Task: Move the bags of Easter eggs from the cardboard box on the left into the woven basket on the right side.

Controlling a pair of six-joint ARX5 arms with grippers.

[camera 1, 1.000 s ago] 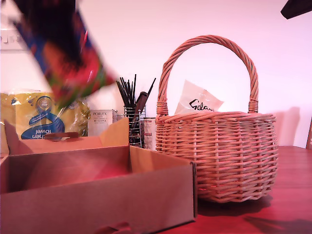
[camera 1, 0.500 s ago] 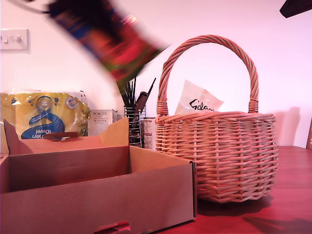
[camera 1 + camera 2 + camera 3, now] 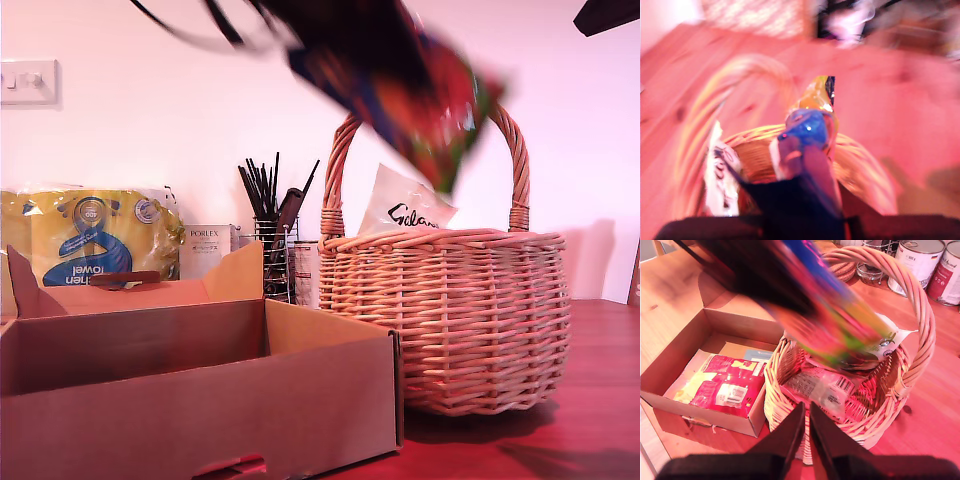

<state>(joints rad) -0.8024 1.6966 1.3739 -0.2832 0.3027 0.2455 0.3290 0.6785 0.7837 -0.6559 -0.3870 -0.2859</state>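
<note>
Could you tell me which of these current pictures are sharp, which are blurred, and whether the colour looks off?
Exterior view: the carried bag is motion-smeared, while the woven basket and cardboard box are sharp. First wrist view: blurred nearly throughout, the basket handle streaked. Second wrist view: background crisp, only the passing bag smeared; my second claw is sharp. All three carry a pink-red cast.

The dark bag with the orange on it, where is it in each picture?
Exterior view: dark bag, blurred, up high by the woven basket's handle.
First wrist view: hanging at my first gripper, above the basket.
Second wrist view: blurred streak over the basket's opening.
Shared landmark: the white Galaxy bag inside the basket.
</note>
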